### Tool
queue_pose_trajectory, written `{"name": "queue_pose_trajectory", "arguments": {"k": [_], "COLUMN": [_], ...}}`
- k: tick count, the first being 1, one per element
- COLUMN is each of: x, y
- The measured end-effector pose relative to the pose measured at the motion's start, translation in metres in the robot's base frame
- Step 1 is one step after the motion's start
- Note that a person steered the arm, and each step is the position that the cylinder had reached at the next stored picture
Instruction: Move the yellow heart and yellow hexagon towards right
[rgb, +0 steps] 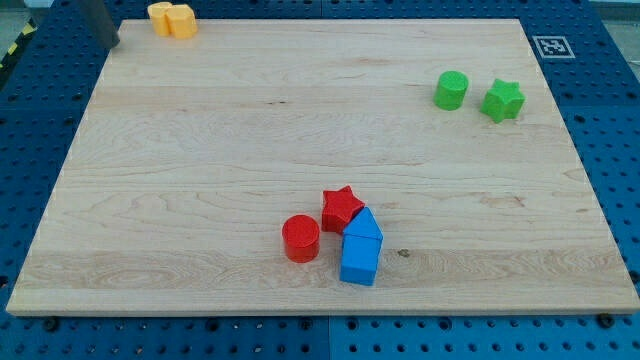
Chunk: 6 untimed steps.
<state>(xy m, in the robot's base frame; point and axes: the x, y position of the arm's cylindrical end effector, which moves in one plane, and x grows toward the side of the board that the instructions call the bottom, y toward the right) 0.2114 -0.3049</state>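
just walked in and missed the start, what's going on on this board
An arm with a push rod is set to slide two yellow blocks rightward across the wooden board. My tip sits at the view's top left corner, just left of the yellow blocks, which touch each other at the top edge. It is not touching them yet. The green cylinder and green star sit at upper right. The red cylinder, red star and two blue blocks cluster near the bottom centre.

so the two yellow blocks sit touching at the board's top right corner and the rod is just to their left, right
Not quite: the yellow blocks sit touching at the board's top left corner, not its top right. The camera view shows it. My tip is indeed just to their left, apart from them.
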Motion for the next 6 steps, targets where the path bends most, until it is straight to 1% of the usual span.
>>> {"name": "queue_pose_trajectory", "arguments": {"k": [1, 2, 3, 4, 5, 6], "x": [-0.020, -0.021, -0.020, -0.020, -0.020, -0.020], "y": [0.000, 0.001, 0.023, 0.090, 0.136, 0.160]}}
